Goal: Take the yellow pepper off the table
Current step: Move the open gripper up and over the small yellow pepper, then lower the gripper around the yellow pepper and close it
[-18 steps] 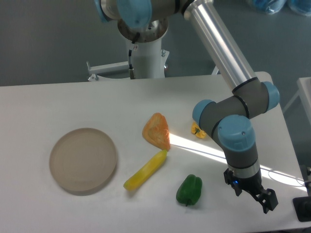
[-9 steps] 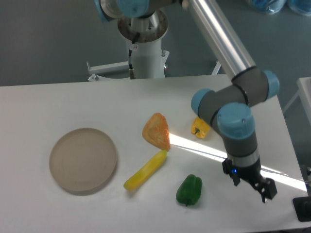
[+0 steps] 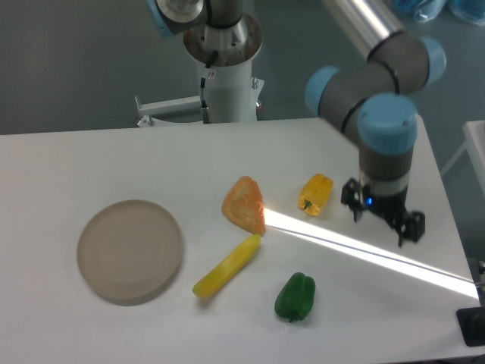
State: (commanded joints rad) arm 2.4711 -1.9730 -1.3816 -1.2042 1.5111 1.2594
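Note:
The yellow pepper point(image 3: 315, 194) lies on its side on the white table point(image 3: 91, 163), right of centre, fully in view. My gripper point(image 3: 382, 222) hangs to the right of the pepper, apart from it, well above the tabletop. Its fingers point(image 3: 353, 209) are spread and hold nothing.
An orange wedge-shaped piece point(image 3: 245, 204) lies left of the pepper. A long lemon-yellow piece point(image 3: 226, 266) lies below it. A green pepper point(image 3: 295, 296) sits near the front edge. A round tan plate point(image 3: 130, 251) is at the left. A bright light stripe crosses the table.
The gripper has risen from the front right of the table toward the back, ending beside the yellow pepper. The arm no longer covers the pepper. The objects have not moved.

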